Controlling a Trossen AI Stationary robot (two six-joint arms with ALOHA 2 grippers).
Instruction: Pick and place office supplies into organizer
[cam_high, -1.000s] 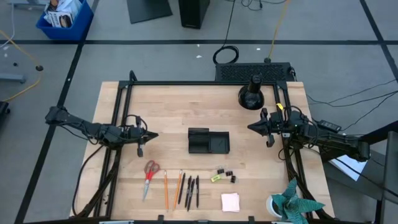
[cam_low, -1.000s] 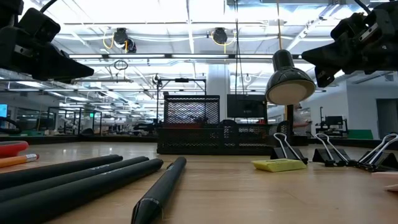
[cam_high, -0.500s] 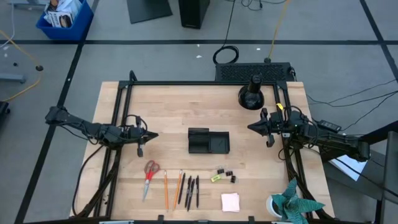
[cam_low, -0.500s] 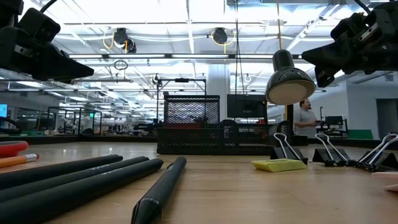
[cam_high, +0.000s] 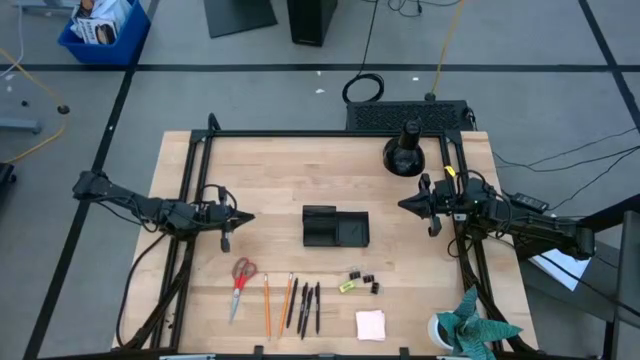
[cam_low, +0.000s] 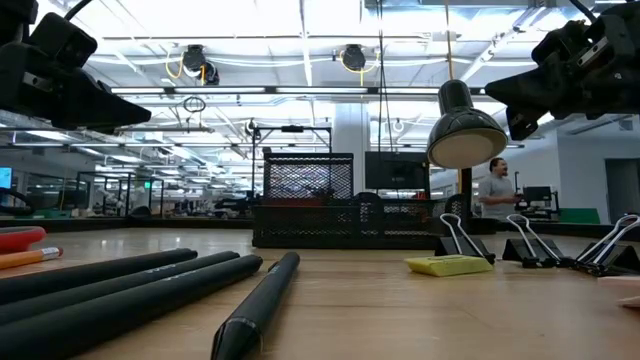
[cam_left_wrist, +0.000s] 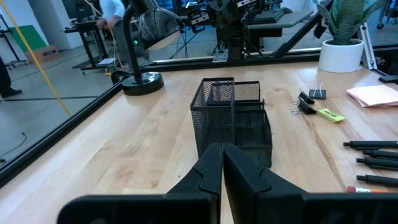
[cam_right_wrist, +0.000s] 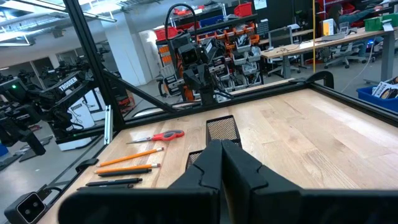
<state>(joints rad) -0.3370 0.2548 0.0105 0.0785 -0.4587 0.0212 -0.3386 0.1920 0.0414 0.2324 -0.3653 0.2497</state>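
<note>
Organizer (cam_high: 336, 228) sits mid-counter (cam_high: 270, 170), empty, between the left gripper (cam_high: 243, 217) and right gripper (cam_high: 404, 204), both hovering with fingers pressed together, holding nothing. Scissors (cam_high: 240, 282), pencils (cam_high: 276, 301), pens (cam_high: 306, 305), binder clips (cam_high: 363, 279) and sticky pad (cam_high: 371, 324) lie along the near edge.

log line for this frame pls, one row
left gripper: shut, left of black mesh two-compartment organizer | right gripper: shut, right of it | red-handled scissors, pink sticky-note pad: on table
</note>
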